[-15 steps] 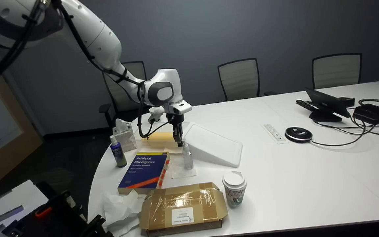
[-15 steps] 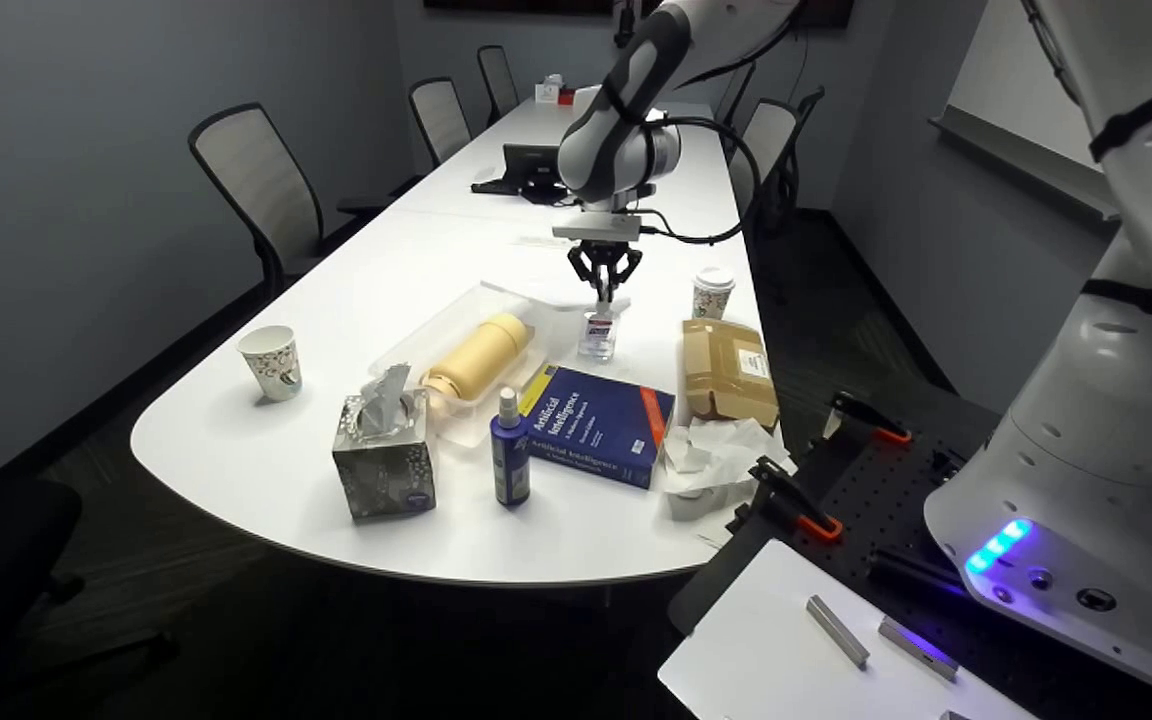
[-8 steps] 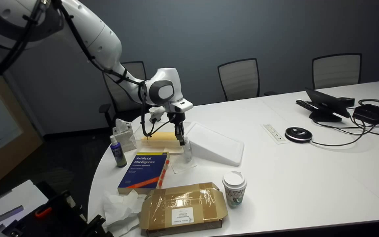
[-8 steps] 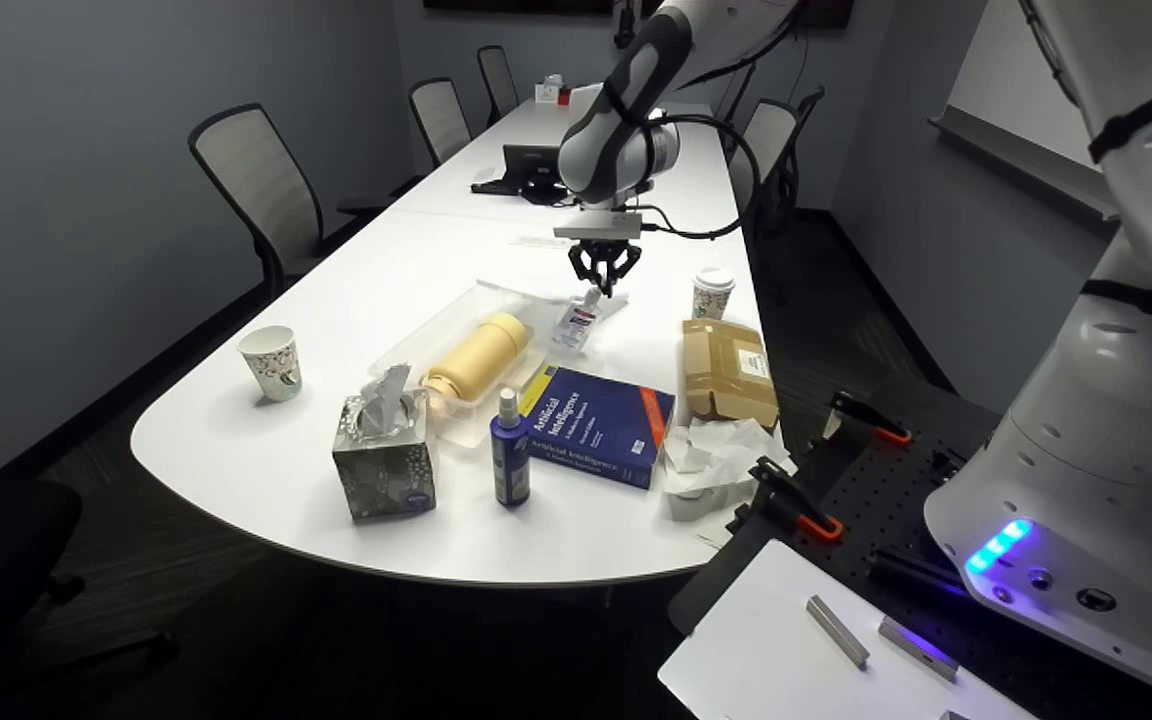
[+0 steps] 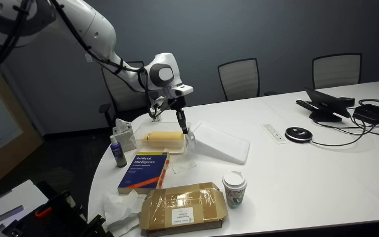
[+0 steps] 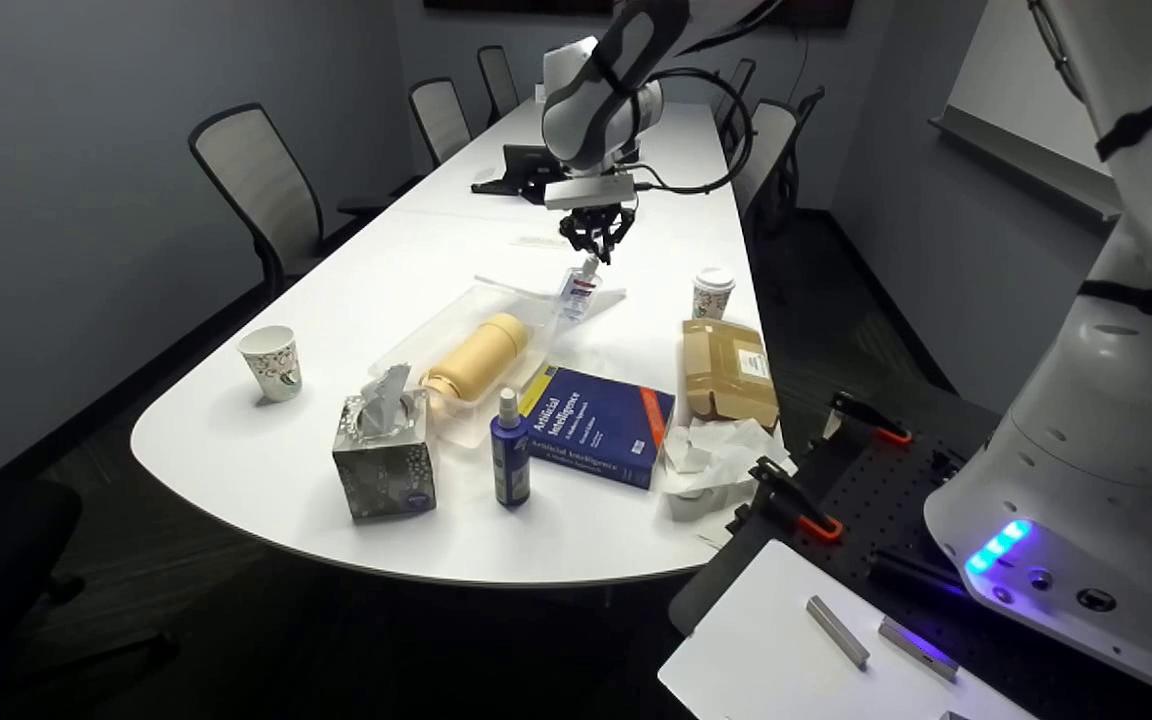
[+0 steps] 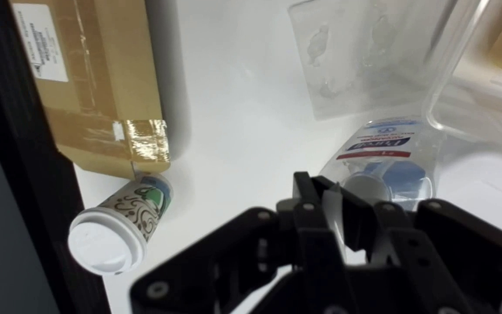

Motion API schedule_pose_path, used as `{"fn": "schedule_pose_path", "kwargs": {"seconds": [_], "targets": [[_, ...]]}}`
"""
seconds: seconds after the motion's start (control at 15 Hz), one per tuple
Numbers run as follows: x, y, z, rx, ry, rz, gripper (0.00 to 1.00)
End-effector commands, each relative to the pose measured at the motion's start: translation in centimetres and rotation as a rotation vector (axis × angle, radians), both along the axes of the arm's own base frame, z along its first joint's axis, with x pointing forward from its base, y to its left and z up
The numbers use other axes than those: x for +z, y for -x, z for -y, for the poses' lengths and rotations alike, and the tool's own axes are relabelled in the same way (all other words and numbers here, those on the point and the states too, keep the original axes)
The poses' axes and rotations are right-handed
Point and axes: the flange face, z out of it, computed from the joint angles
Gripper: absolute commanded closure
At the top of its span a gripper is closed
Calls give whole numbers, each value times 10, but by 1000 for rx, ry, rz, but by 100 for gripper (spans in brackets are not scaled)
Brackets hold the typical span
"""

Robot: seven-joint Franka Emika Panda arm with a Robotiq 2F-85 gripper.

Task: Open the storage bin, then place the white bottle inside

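The storage bin (image 5: 137,143) is a translucent box, standing open, with a tan bottle (image 5: 166,138) lying in it. Its flat white lid (image 5: 220,144) lies tilted beside it. The plain white bottle is hidden or out of view. My gripper (image 6: 603,258) is shut on the top of a clear pump bottle (image 6: 579,293) with a Purell label. In both exterior views that bottle hangs tilted above the table, between bin and lid. In the wrist view the pump nozzle is between the fingertips of the gripper (image 7: 311,178), and the clear bottle (image 7: 381,148) lies close to the bin's rim (image 7: 447,78).
The blue book (image 5: 146,171) and a blue spray bottle (image 5: 118,152) stand near the bin, with a tissue box (image 6: 384,460) beside it. A cardboard package (image 5: 184,207) and a lidded paper cup (image 5: 234,189) are nearer the robot base. A flat clear packet (image 7: 334,65) lies beside the bin.
The pump bottle stood upright on the flat packet; now it is tilted and lifted off. My gripper has risen with it. The lid has slid slightly away from the bin.
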Motion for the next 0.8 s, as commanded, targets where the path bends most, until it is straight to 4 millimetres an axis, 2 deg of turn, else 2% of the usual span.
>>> {"fn": "schedule_pose_path", "kwargs": {"seconds": [0.0, 0.2, 0.4, 0.6, 0.73], "targets": [[48, 2, -14, 41, 27, -96, 98], [80, 0, -39, 111, 64, -175, 98], [100, -5, -79, 258, 109, -244, 98], [105, -11, -126, 414, 162, -287, 98], [100, -13, -158, 520, 194, -306, 98]]}}
